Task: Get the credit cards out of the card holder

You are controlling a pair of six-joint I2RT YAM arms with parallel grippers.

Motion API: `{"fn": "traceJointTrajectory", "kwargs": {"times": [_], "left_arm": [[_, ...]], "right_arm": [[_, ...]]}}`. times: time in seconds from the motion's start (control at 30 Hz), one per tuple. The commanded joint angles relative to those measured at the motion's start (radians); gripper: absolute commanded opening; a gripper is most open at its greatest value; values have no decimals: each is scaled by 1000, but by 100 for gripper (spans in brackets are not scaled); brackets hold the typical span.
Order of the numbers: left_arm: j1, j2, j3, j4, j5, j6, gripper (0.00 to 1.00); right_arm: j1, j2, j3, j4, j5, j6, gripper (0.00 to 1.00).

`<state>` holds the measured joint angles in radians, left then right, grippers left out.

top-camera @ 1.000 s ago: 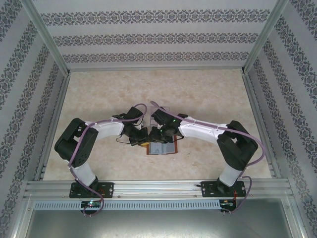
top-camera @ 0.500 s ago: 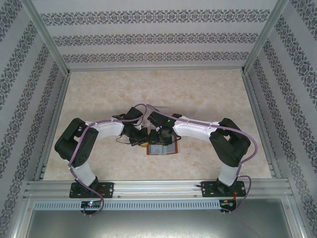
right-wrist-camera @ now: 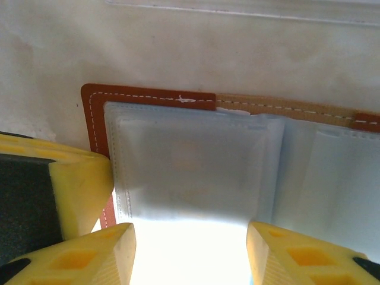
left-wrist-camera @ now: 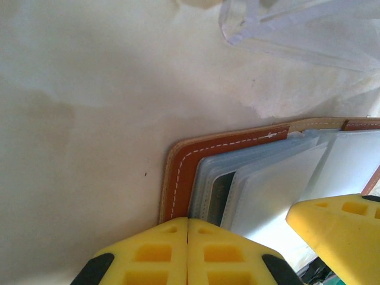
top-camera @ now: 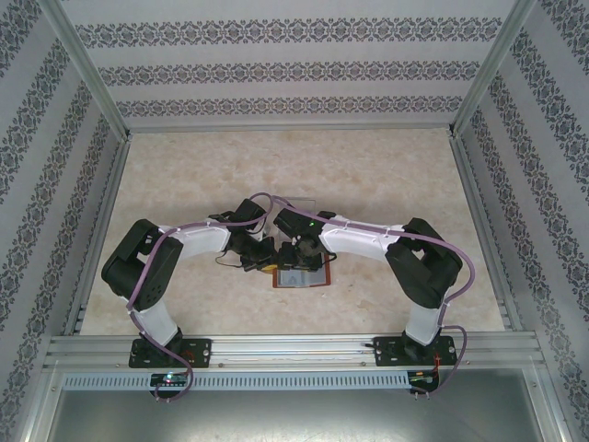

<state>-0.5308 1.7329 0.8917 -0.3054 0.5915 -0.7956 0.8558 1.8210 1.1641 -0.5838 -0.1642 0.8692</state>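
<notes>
On a pale marble counter (top-camera: 386, 184) inside patterned walls, the brown card holder (top-camera: 302, 279) lies open near the arms, with the left hand (left-wrist-camera: 188, 255) pressed together at its left edge and the right hand (right-wrist-camera: 190, 237) spread over a pocket, probably next needing to pinch one of the credit cards (left-wrist-camera: 270, 193) and slide it out.

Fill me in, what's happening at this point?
Both arms meet over the open card holder at mid-table. The left hand, fingers shut together, sits at its brown leather corner. The right hand is open, its fingers straddling the pale pocket panel. The credit cards look tucked inside the pockets; none is out yet.
</notes>
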Motion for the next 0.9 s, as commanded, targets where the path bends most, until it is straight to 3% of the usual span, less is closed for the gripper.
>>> {"fn": "traceJointTrajectory", "kwargs": {"times": [0.0, 0.5, 0.7, 0.87], "left_arm": [[-15, 2, -22, 0, 4, 12, 6], [-15, 2, -20, -6, 5, 11, 6], [-15, -9, -17, -21, -6, 16, 6], [-16, -4, -17, -19, -5, 15, 6]], "right_arm": [[17, 27, 14, -39, 37, 6, 55], [17, 63, 26, -59, 43, -9, 69], [19, -11, 16, -69, 80, 2, 62], [20, -57, 0, -19, 39, 16, 49]]}}
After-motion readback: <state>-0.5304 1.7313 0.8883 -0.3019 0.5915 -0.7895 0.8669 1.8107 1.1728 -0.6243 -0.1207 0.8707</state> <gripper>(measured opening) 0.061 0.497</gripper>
